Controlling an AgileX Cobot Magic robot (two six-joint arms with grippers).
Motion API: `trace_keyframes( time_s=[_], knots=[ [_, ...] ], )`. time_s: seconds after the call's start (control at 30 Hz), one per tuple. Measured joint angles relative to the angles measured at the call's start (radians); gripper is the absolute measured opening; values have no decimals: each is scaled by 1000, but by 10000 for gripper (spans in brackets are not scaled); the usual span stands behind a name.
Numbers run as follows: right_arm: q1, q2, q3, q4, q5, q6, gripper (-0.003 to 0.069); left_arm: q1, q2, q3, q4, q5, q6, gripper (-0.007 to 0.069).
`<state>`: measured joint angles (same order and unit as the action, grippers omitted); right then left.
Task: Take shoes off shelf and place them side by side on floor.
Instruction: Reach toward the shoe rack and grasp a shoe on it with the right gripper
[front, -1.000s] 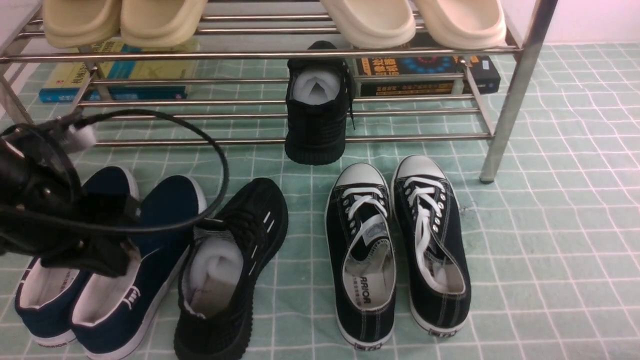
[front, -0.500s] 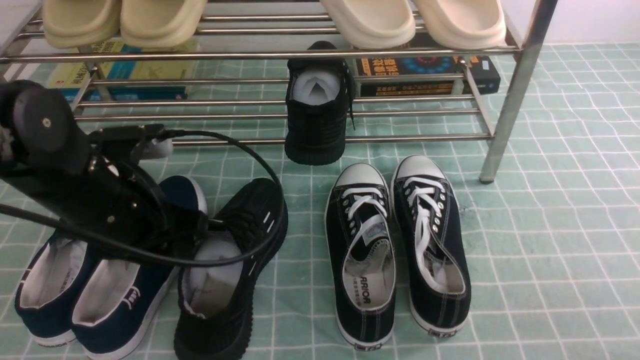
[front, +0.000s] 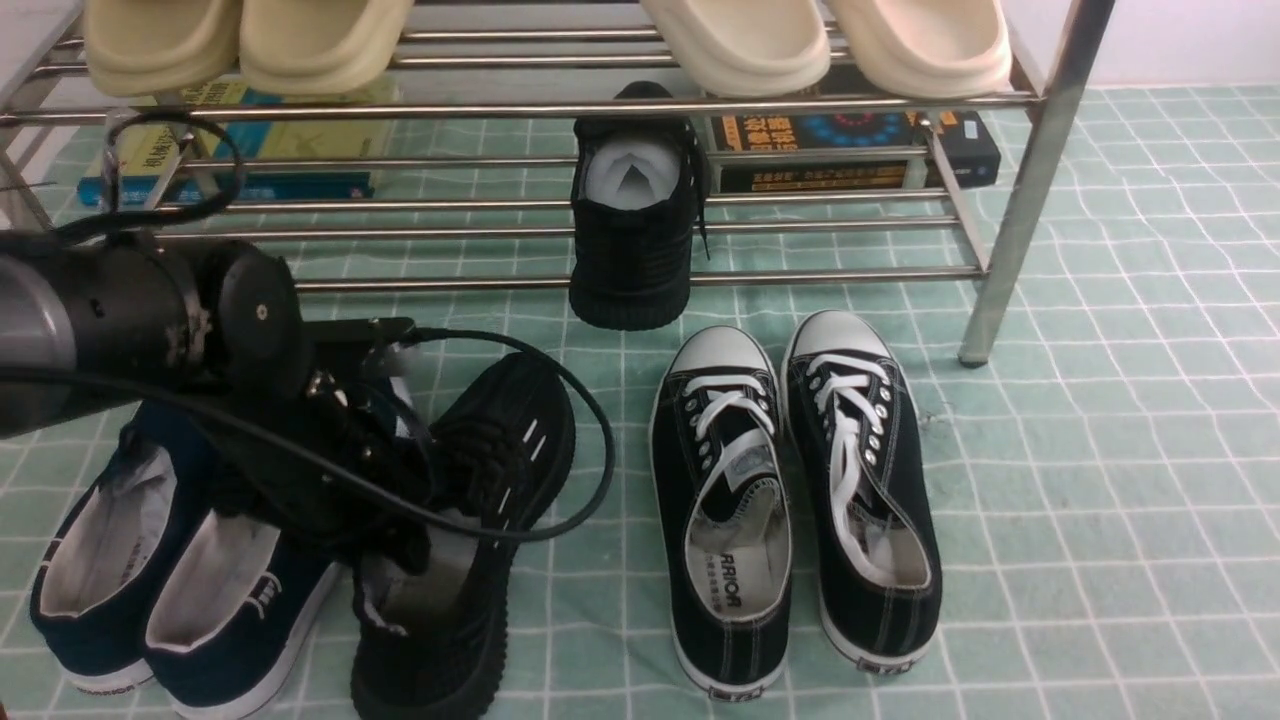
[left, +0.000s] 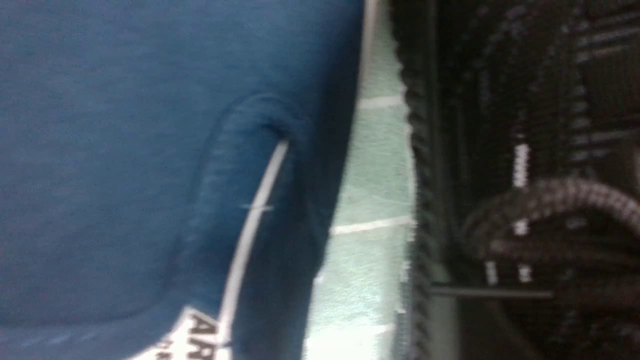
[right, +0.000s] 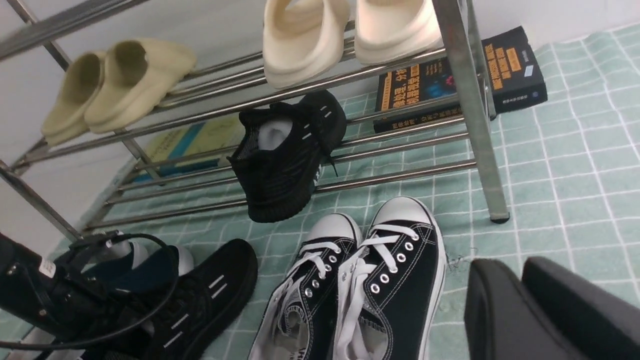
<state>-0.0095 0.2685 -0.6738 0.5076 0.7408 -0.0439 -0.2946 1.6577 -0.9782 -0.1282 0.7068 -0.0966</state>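
One knit sneaker (front: 455, 540) (ridged sole)

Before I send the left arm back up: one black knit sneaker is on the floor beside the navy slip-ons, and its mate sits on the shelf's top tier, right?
Not the top tier: the front view shows the mate on the shelf's lower tier.

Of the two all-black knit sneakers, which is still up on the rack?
The one on the lower tier, heel toward the camera; its mate is on the floor.
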Motion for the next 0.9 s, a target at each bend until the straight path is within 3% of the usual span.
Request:
trace_keyframes(
  time_s=[0.07,0.33,0.8,0.9],
  knots=[
    [0,30,-46,-9,20,-20,99,1,2,0,8,-11,-41,76],
    [0,91,-159,-18,34,-52,101,89,-2,1,128,-37,-250,71],
    [0,200,-235,3,101,-157,112,129,-14,-16,174,-9,-305,71],
    [0,255,-260,46,151,-231,117,134,-41,-18,172,-4,-301,71]
  ],
)
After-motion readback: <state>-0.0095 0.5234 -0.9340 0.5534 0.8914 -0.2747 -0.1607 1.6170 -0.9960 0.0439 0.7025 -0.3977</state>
